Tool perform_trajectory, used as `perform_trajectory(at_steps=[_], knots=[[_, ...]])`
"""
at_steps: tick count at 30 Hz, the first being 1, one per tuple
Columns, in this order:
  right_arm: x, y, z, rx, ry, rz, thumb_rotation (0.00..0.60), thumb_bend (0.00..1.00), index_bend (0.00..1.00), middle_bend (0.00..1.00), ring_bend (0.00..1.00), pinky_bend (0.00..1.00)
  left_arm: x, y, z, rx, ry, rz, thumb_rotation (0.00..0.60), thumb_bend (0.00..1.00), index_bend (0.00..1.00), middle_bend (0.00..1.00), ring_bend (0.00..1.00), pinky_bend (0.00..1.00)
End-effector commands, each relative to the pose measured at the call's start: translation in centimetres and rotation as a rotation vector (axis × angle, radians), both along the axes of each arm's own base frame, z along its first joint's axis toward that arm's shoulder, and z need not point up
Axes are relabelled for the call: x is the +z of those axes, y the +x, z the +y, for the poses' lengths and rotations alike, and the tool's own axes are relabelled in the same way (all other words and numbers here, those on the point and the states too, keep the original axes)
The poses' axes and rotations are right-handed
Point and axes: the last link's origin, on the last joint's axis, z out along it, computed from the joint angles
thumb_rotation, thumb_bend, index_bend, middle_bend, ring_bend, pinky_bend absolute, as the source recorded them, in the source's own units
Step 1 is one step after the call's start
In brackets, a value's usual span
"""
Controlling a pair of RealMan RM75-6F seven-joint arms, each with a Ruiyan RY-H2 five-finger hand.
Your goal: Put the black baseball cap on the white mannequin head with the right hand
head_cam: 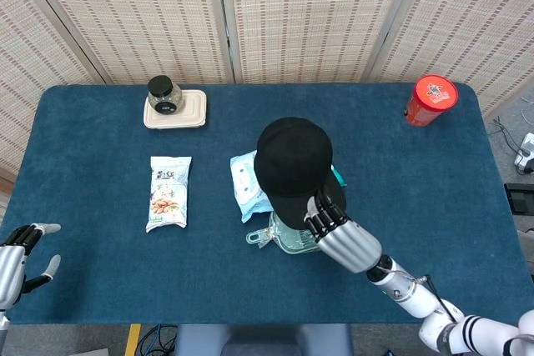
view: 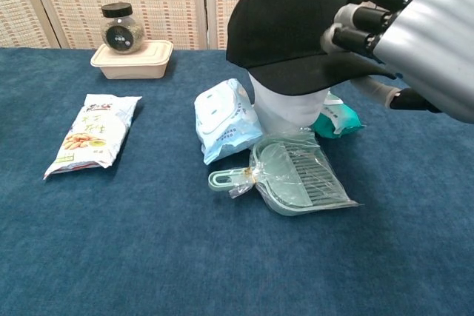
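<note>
My right hand (view: pixel 404 31) grips the brim of the black baseball cap (head_cam: pixel 292 160), already seated on the white mannequin head (view: pixel 290 112); only letting go remains.

My table (head_cam: pixel 100 289) has a dark blue cloth; woven folding screens (head_cam: pixel 300 14) stand behind, grey floor (head_cam: pixel 521 118) at right

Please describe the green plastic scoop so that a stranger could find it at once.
Find the white mannequin head wearing the black baseball cap mid-table. The scoop lies just before it, nearer the robot. Unlike the soft packets beside it, it is clear green, ribbed and wrapped in film.
</note>
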Motion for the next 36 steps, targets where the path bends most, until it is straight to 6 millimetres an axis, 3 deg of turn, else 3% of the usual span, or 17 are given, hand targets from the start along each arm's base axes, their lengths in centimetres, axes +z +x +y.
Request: perform_trajectory(at_steps=[1, 7, 19, 29, 36], knots=[[0.3, -0.3, 0.1, -0.032, -0.003, 0.004, 0.600, 0.32, 0.10, 0.36, 0.26, 0.17, 0.0, 0.0, 0.0, 0.000, 0.000, 0.000, 0.600, 0.33, 0.30, 0.33, 0.26, 0.51], [0.8, -0.6, 0.6, -0.080, 0.002, -0.002, 0.600, 0.21, 0.02, 0.34, 0.24, 0.16, 0.0, 0.0, 0.0, 0.002, -0.001, 0.001, 0.600, 0.33, 0.30, 0.33, 0.26, 0.51], [2.9, -2.3, 3.4, -0.266, 0.014, 0.006, 0.600, 0.20, 0.00, 0.27, 0.19, 0.16, 0.0, 0.0, 0.0, 0.000, -0.001, 0.001, 0.600, 0.33, 0.30, 0.33, 0.26, 0.51], [7.2, -3.5, 7.0, -0.593, 0.052, -0.084, 0.600, 0.20, 0.06, 0.22, 0.14, 0.16, -0.1, 0.0, 0.0, 0.002, -0.001, 0.004, 0.600, 0.33, 0.30, 0.33, 0.26, 0.51], [9.1, -6.1, 7.5, -0.700, 0.099, -0.261, 0.600, 0.20, 0.14, 0.22, 0.14, 0.16, -0.1, -0.1, 0.1, 0.001, 0.005, 0.002, 0.600, 0.33, 0.30, 0.33, 0.26, 0.51]])
